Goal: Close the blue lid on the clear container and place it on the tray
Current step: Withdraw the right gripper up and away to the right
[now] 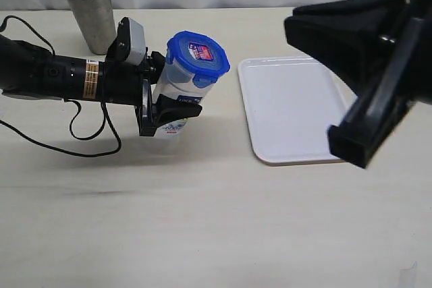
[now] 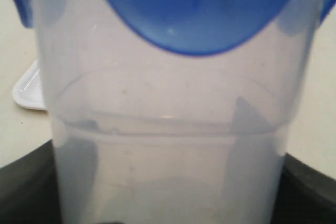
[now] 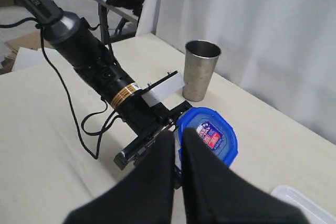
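The clear container (image 1: 177, 85), with its blue-and-white label, leans a little, gripped low on its sides by my left gripper (image 1: 172, 109), which is shut on it. The blue lid (image 1: 198, 50) sits on top of the container, red-and-blue sticker up. In the left wrist view the container (image 2: 168, 145) fills the picture, with the lid (image 2: 199, 9) at its far end. My right gripper (image 1: 351, 145) hangs high over the tray's right side, shut and empty. From its wrist view, that right gripper (image 3: 177, 134) points down toward the lid (image 3: 210, 136). The white tray (image 1: 290, 109) lies right of the container.
A tapered steel cup (image 1: 90, 11) stands at the back left, behind my left arm. A black cable (image 1: 88, 141) loops on the table under that arm. The tray's corner (image 3: 304, 205) shows in the right wrist view, and its edge (image 2: 29, 90) in the left wrist view.
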